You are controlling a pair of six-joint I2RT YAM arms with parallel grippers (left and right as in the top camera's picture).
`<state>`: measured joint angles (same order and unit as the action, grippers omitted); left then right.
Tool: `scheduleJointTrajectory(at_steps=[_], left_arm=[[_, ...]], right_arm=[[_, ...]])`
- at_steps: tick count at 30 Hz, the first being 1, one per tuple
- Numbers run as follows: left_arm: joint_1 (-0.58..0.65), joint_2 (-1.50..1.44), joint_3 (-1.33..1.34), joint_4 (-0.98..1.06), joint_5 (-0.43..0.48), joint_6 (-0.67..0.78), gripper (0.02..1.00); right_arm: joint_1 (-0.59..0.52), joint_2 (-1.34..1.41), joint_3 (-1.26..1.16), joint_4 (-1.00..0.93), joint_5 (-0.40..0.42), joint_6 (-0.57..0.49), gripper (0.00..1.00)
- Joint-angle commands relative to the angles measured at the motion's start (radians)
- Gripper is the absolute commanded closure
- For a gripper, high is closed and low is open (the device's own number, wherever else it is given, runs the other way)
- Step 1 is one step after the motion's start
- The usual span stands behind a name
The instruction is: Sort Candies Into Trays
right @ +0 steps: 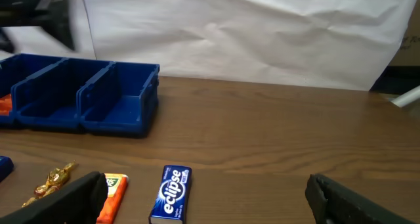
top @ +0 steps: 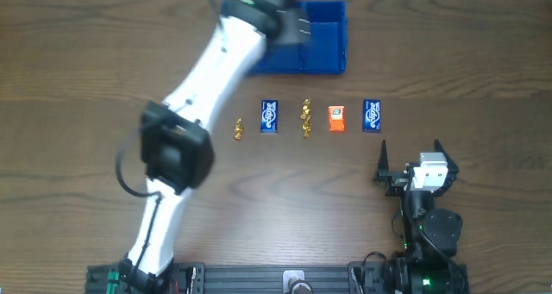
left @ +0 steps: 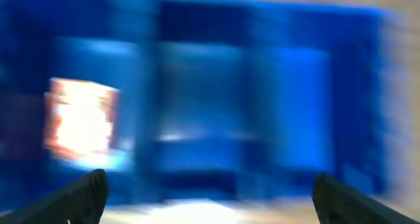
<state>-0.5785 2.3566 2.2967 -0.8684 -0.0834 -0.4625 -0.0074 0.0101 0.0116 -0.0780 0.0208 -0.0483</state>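
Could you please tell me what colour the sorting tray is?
The tray is solid blue, seen most clearly in the right wrist view.

**ARM APPEARANCE**

The left arm is clad in white shells, joined by a black elbow housing. A black cable is looped beside the housing. The right arm is finished in black, with a white block fitted near the wrist. What appears to be a green indicator light is seen at its base. The fingers are black and tapered.
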Motion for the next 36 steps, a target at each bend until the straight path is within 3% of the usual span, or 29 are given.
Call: scheduleJointTrajectory(at_steps=[1, 8, 25, 36], left_arm=[[-0.197, -0.001, 0.021, -0.066, -0.048, -0.192, 0.018], [-0.312, 0.095, 0.021, -0.103, -0.045, -0.276, 0.025], [-0.283, 0.162, -0.037, -0.108, -0.026, -0.284, 0.082], [-0.269, 0.217, -0.037, -0.061, 0.025, -0.195, 0.152]], right_arm=[[-0.003, -0.007, -0.004, -0.004, -0.005, -0.008, 0.001], [-0.003, -0.007, -0.004, -0.003, -0.005, -0.008, 0.001], [-0.003, -0.007, -0.004, -0.004, -0.005, -0.008, 0.001], [-0.003, -0.007, -0.004, -0.004, -0.005, -0.008, 0.001]])
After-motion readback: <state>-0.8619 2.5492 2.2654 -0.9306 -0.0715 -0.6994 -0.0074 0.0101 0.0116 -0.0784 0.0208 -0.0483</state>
